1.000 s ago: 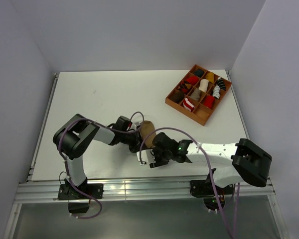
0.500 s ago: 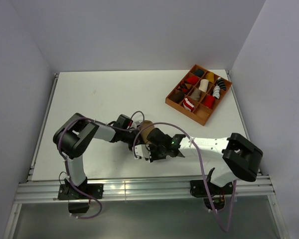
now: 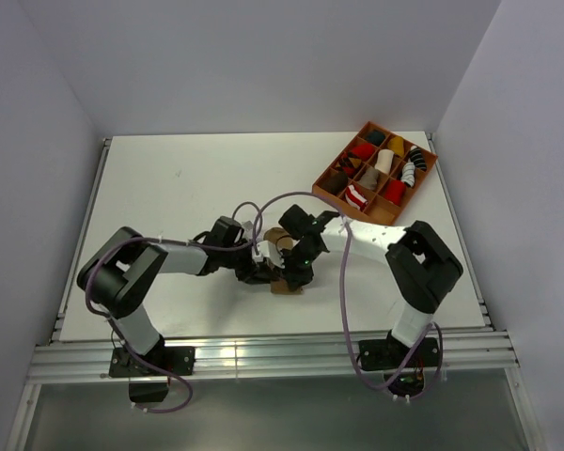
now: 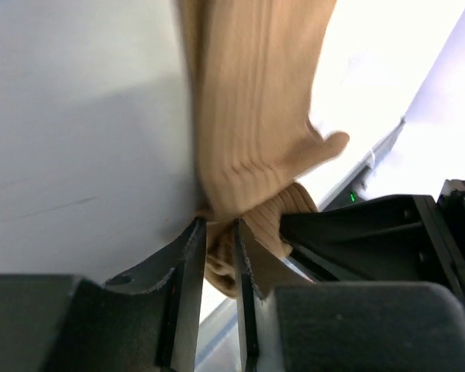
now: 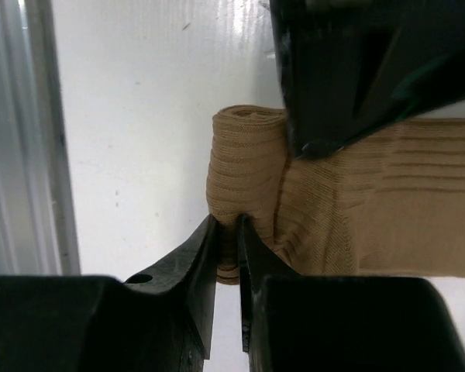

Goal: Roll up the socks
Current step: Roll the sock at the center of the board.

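Note:
The tan-brown sock lies partly rolled on the white table between my two grippers. In the left wrist view the ribbed sock hangs above my left gripper, which is opening to let go of a fold of it. In the right wrist view my right gripper is shut on the rolled end of the sock; the other gripper's black finger presses on the flat part. In the top view the left gripper and the right gripper meet at the sock. The red-and-white striped sock is in the tray at the back right.
A brown divided tray with several sock rolls stands at the back right of the table. The table's metal front rail runs just below the arms. Grey walls close in on both sides.
My right arm has swung its wrist from the near edge round to the far side of the sock, and the sock has been folded over into a roll. My left gripper stayed on it.

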Available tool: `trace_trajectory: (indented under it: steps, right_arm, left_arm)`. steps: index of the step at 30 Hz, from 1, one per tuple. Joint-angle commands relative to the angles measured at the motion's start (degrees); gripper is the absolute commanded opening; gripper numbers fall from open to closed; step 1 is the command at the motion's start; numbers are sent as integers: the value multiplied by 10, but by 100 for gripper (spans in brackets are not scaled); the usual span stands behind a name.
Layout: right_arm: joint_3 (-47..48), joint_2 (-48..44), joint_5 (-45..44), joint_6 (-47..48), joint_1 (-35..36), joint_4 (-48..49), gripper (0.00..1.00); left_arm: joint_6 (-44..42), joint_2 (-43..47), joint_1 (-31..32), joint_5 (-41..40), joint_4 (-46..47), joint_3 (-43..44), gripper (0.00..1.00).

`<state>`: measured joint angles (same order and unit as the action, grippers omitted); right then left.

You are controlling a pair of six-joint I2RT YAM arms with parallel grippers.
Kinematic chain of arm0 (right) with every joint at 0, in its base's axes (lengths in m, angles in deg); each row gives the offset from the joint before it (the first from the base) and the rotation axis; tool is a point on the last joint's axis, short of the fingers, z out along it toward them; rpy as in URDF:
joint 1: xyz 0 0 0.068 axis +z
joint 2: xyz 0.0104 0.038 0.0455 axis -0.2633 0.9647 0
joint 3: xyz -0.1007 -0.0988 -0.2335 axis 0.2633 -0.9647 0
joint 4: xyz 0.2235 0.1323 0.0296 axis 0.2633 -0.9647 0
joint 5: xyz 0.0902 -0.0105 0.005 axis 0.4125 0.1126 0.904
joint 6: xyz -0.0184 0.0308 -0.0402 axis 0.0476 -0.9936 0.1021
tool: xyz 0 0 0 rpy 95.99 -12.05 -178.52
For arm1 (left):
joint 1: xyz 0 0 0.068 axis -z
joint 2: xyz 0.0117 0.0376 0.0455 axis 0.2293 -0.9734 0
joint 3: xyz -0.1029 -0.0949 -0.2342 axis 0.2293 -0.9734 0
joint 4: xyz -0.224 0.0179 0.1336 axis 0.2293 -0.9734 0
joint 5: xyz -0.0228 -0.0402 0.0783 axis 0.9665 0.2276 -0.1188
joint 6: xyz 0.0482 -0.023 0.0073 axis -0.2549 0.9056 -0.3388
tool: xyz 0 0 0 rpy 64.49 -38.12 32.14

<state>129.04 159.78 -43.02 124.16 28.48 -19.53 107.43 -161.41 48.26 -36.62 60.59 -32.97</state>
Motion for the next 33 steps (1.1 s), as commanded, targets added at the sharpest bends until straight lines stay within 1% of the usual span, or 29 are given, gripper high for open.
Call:
trace_trajectory:
  steps: [1,4,6,7,8,9,10,11,12,17,18,19,20,22,23,26,33]
  right_arm:
    - [34,36,66,23,-16,-117,18]
    - [68,69,82,39,-34,-160,18]
    - [105,109,106,61,-49,-191,18]
    - [119,126,114,69,-55,-225,18]
    - [135,141,123,76,-61,-241,18]
    - [165,172,131,83,-74,-259,18]
    - [181,187,145,90,-79,-293,18]
    - [195,200,151,93,-83,-305,18]
    - [218,223,155,93,-92,-323,18]
    - [271,273,170,89,-106,-360,18]
    - [274,279,168,89,-107,-364,18]
    - [277,289,167,87,-107,-364,19]
    - [281,292,162,77,-108,-363,19]
    - [291,304,167,83,-109,-378,19]
    - [297,308,165,74,-110,-379,19]
    - [310,323,166,71,-111,-385,19]
    - [332,348,178,72,-117,-419,19]
  left_arm:
    - [-16,42,-3,-93,57,-39,27]
    - [-26,77,-4,-112,94,-60,29]
    - [-46,107,-1,-145,100,-73,30]
    - [-54,117,1,-156,110,-78,31]
    - [-62,137,4,-182,114,-82,31]
    - [-75,147,11,-191,119,-91,32]
    - [-82,166,16,-201,138,-95,32]
    - [-88,174,23,-211,146,-100,32]
    - [-99,184,39,-238,155,-111,32]
    - [-120,216,92,-279,244,-154,34]
    - [-129,216,105,-282,277,-168,35]
    - [-133,217,111,-289,287,-171,35]
    - [-149,217,124,-289,308,-176,38]
    - [-165,213,138,-308,309,-173,41]
    - [-183,210,150,-307,313,-170,43]
    - [-206,188,160,-299,321,-152,46]
    - [-238,122,170,-279,324,-121,47]
